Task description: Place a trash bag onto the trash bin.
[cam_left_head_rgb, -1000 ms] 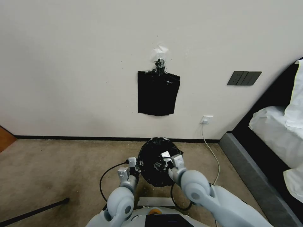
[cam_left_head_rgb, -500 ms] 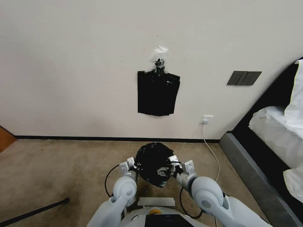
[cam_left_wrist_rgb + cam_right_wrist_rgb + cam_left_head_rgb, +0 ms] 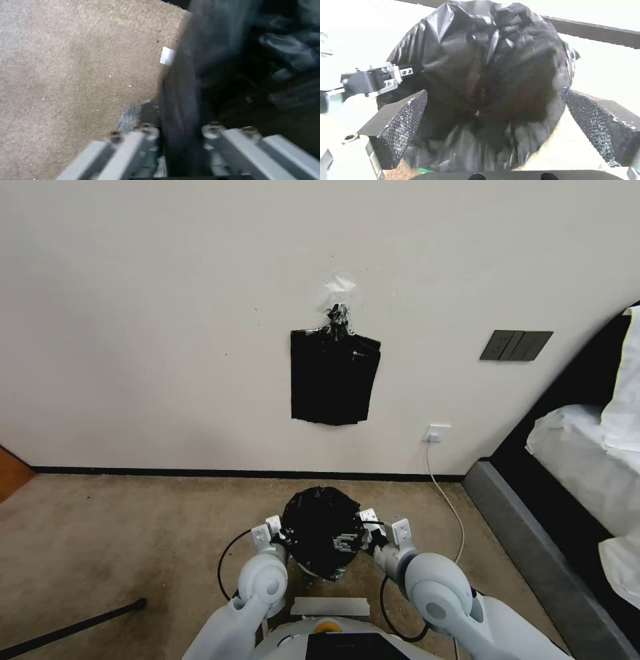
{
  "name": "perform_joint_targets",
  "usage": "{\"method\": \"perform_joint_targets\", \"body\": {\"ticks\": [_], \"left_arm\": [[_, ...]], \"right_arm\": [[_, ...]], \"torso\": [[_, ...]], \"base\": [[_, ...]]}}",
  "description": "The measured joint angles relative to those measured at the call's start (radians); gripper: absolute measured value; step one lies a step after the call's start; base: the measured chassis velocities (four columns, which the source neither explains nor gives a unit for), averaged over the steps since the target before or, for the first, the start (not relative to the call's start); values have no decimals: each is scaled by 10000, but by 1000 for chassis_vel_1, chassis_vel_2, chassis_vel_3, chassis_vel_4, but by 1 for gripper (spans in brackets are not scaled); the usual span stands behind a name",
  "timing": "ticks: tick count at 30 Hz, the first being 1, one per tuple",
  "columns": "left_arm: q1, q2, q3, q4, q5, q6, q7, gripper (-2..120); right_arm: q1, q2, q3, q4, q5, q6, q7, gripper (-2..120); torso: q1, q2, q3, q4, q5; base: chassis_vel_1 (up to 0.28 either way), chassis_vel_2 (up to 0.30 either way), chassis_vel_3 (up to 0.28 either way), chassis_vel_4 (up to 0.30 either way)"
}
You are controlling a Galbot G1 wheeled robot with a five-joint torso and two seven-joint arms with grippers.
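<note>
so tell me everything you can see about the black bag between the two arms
The bag is thin, glossy black plastic, heavily crinkled, spread into a round, hollow mouth low over the carpet by the wall. The left tool is at its left edge, where a fold of film runs between the fingers; the right tool is at its right edge, fingers spread wide. Whatever lies beneath is hidden.

A big white wall (image 3: pixel 167 313) fills the far side of the room. A flat bundle of black bags (image 3: pixel 333 377) hangs on it at 12 o'clock. A dark switch plate (image 3: pixel 515 345) and a white socket (image 3: pixel 435 433) with a cord (image 3: pixel 445 493) sit at 2 o'clock. The floor is brown carpet (image 3: pixel 133 527). A bed (image 3: pixel 587 447) with white sheets stands at 3 o'clock.
</note>
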Motion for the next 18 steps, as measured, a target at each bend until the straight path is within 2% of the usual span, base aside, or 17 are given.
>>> {"method": "perform_joint_targets", "body": {"ticks": [1,4,6,7,8,9,11,12,14,15,16,18], "left_arm": [[56,85,-30,-87,0,6,16,29],[95,139,-79,-152,-19,7,42,33],[234,350,-227,-372,-61,9,282,47],[266,400,-253,-419,-57,10,341,49],[464,632,-379,-676,191,-11,779,57],[464,632,-379,-676,191,-11,779,57],[900,973,-614,-991,1425,-491,1895,67],[900,973,-614,-991,1425,-491,1895,67],[1466,1142,-998,-1174,2838,-1786,3293,75],[1774,1130,-1266,-1190,3387,-2553,3959,82],[1774,1130,-1266,-1190,3387,-2553,3959,82],[2194,1011,-1700,-1117,4074,-3495,4755,90]], "right_arm": [[-43,20,35,-1,-3,3,0,100],[-80,46,58,-6,-10,8,0,100],[-262,129,262,5,-26,25,-57,100],[-305,145,321,13,-38,35,-85,100],[-558,244,634,40,-211,179,-310,100],[-558,244,634,40,-211,179,-310,100],[-1196,518,1183,-170,-1610,985,-1173,100],[-1196,518,1183,-170,-1610,985,-1173,100],[-1899,1043,1853,-748,-3694,2298,-2356,100],[-2233,1440,2260,-966,-4291,2903,-2800,100],[-2233,1440,2260,-966,-4291,2903,-2800,100],[-2701,2004,2768,-1174,-4830,3631,-3291,100]], "torso": [[0,0,0,0,0],[0,0,0,0,0],[0,0,0,-1,-1],[0,0,0,0,-1],[0,0,0,1,-2],[0,0,0,1,-2],[0,1,0,2,-3],[0,1,0,2,-3],[0,0,0,1,2],[0,0,0,-1,1],[0,0,0,-1,1],[0,0,-1,-1,1]], "base": [[0,0,0,0],[0,0,0,0],[0,0,0,0],[0,0,0,0],[0,0,0,0],[0,0,0,0],[0,0,0,0],[0,0,0,0],[0,0,0,0],[0,0,0,0],[0,0,0,0],[0,0,0,0]]}}
